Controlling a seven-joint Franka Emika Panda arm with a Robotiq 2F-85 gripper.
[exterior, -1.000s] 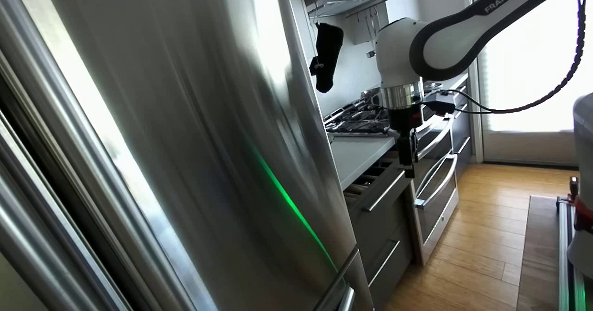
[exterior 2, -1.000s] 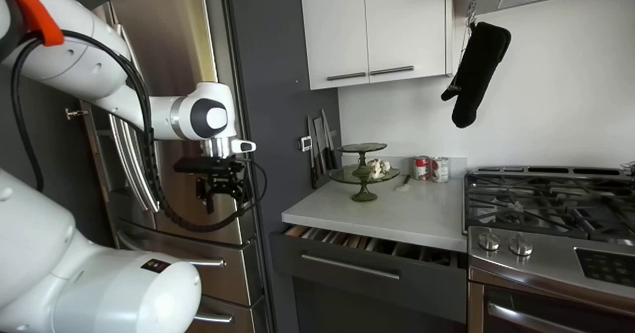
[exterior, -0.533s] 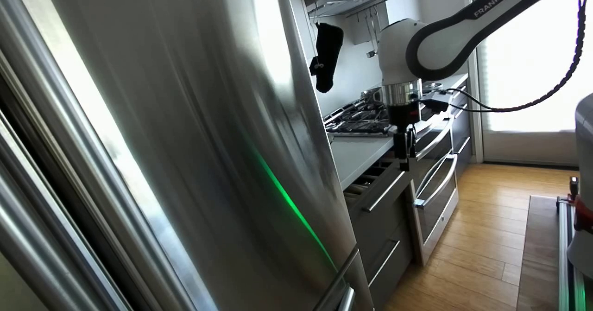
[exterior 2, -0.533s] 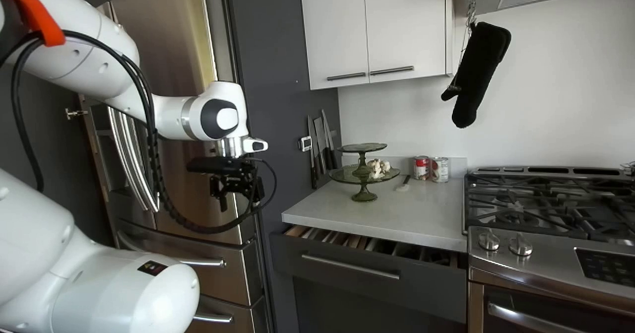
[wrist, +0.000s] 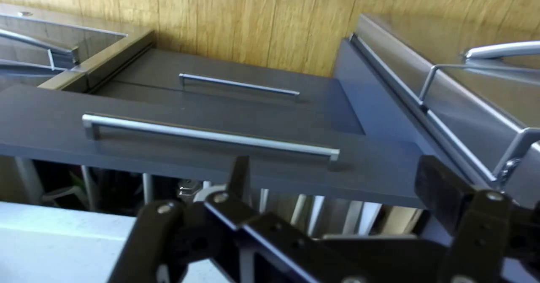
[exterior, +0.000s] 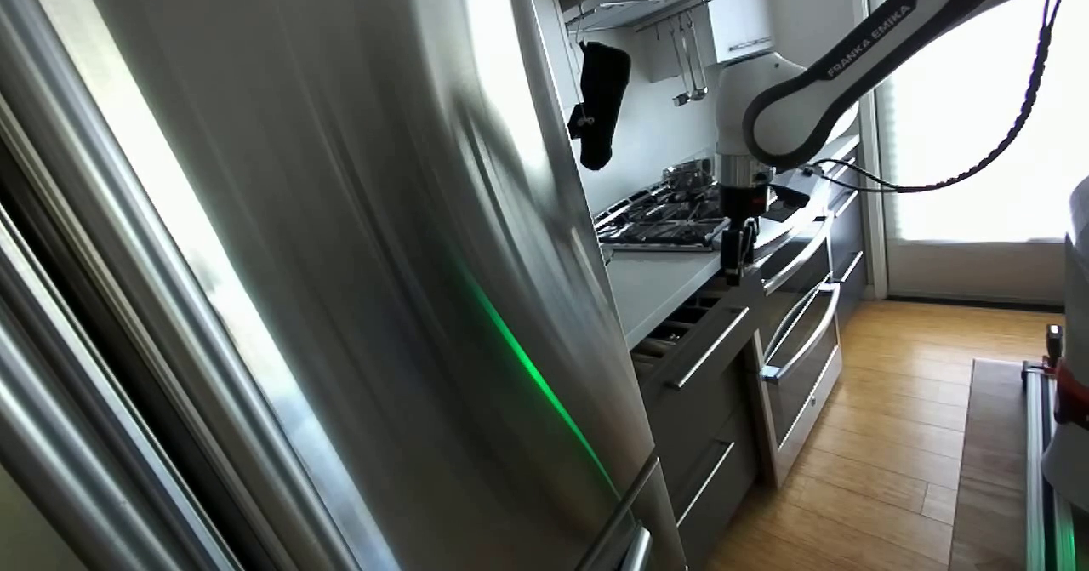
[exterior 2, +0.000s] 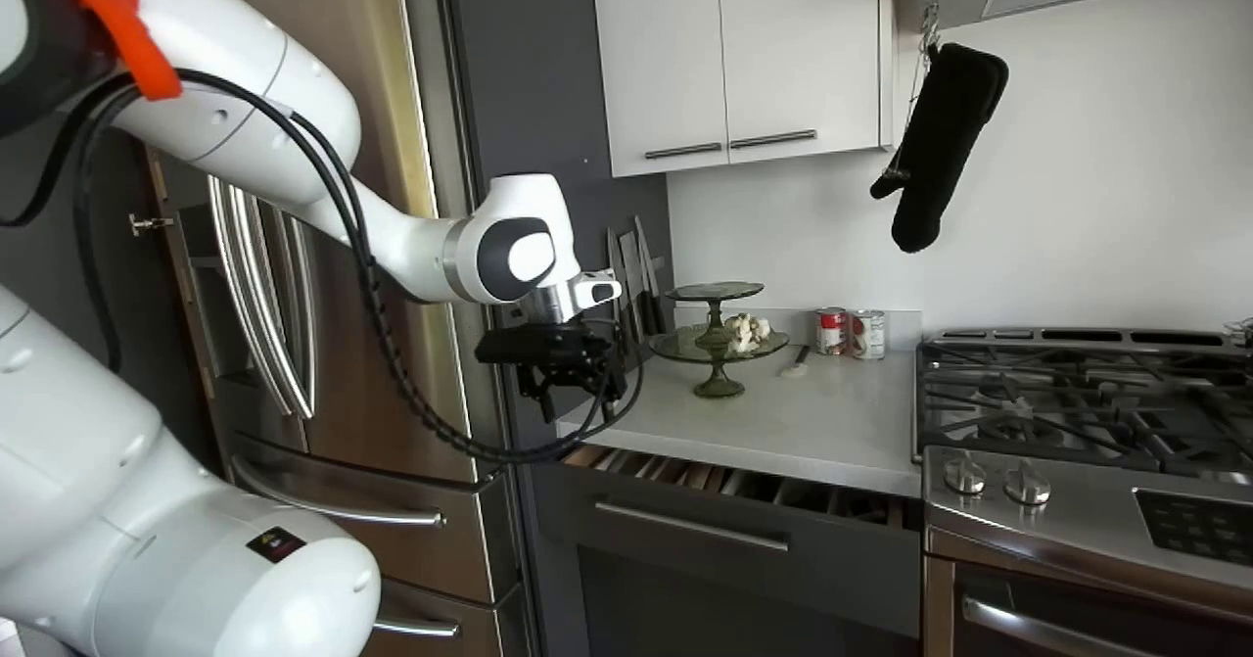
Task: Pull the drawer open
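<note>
White jointed robot arm (exterior 2: 284, 60): leans in from the left edge in an exterior view, orange strap (exterior 2: 145, 62) wrapped round its upper part.
Brushed-steel fridge (exterior 2: 348, 383): tall, partly hidden behind the arm.
Black two-finger gripper (wrist: 336, 167): spread wide and holding nothing (the wrist view makes that one easy, fingers (wrist: 441, 190) well apart at either side). Points down, just hanging in the air.
Dark grey shallow wide drawer (exterior 2: 724, 569): to the right of the fridge, under the pale countertop (exterior 2: 812, 422), partway out. Pale dividers (wrist: 147, 189) show in the gap; what lies between them is mostly too blurry to name. Its silver bar handle (wrist: 211, 135) runs along the front, and the gripper is higher up, apart from it.
Green glass two-tier cake stand (exterior 2: 695, 347): up on the countertop, whitish bulbs (exterior 2: 748, 332) piled on the lower plate.
Two red-and-white tin cans (exterior 2: 831, 331): side by side near the back.
Black oven mitt (exterior 2: 945, 158): dangles at a tilt by the white wall (exterior 2: 783, 236), shows up in both exterior views.
Steel-fronted gas stove (exterior 2: 1087, 515): far right, just beside the drawer, couple of knobs (exterior 2: 965, 474) on the front.
</note>
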